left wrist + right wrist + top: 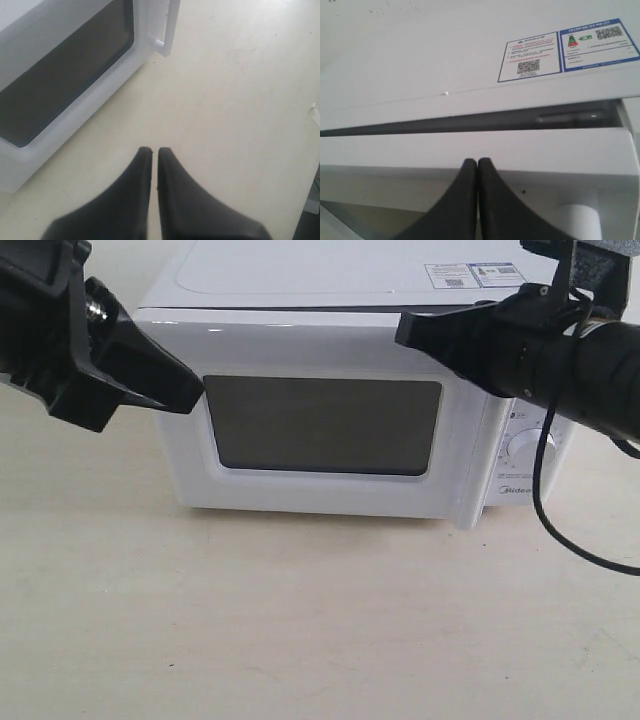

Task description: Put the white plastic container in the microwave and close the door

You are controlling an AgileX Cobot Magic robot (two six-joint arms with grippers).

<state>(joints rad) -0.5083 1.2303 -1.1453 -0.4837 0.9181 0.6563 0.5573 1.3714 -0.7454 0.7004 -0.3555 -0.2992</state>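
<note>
The door [420, 150] is a tiny crack from shut on the microwave [300, 275] at the back of the desk [300, 620], so the right gripper [478, 165], pinched together and empty like the left gripper [151, 152], should push its top straight in; the white plastic container cannot be seen.

Looks like a lab bench: the microwave [330, 350] sits on a plain pale tabletop [300, 620].

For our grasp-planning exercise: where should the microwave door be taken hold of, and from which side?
Take the upright white bar handle at the door's edge beside the knob, from the front, pinching across it sideways: it is slim, vertical and stands off the door.
</note>
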